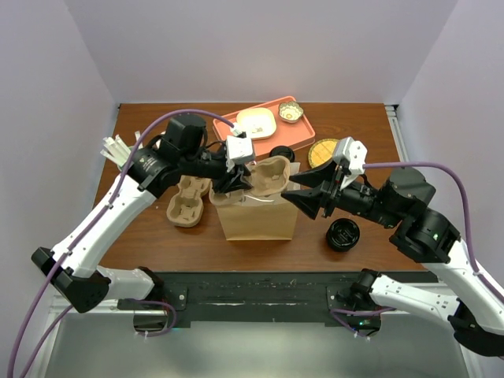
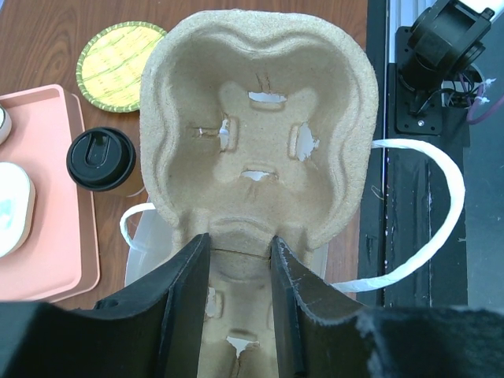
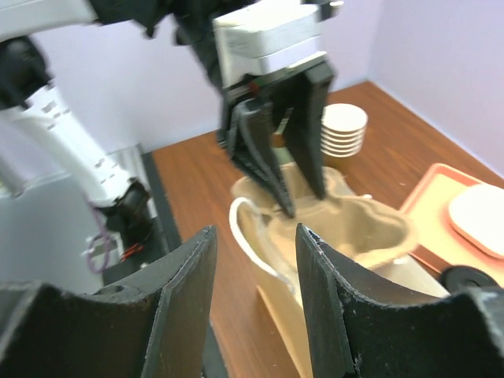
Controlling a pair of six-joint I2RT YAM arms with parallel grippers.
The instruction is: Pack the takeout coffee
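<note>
**Carrier Over the Bag, Coffee Not Yet Packed**

Your left tool [image 2: 238, 252] is clamped on the pulp cup carrier [image 2: 260, 118] and holds it over the mouth of the brown paper bag [image 1: 256, 220]. The bag's white handles [image 2: 441, 197] loop out beneath the carrier. Your right tool [image 3: 256, 232] hangs just right of the bag, jaws apart, gripping nothing. The takeout coffee [image 2: 101, 159], black lid on, stands on the worktop [image 1: 157, 244] behind the bag, just beside the pink tray [image 1: 307, 126] and apart from both tools. By this showing the packing has barely begun. The carrier is not seated in the bag, and the cup has yet to be lifted and set inside.
</note>
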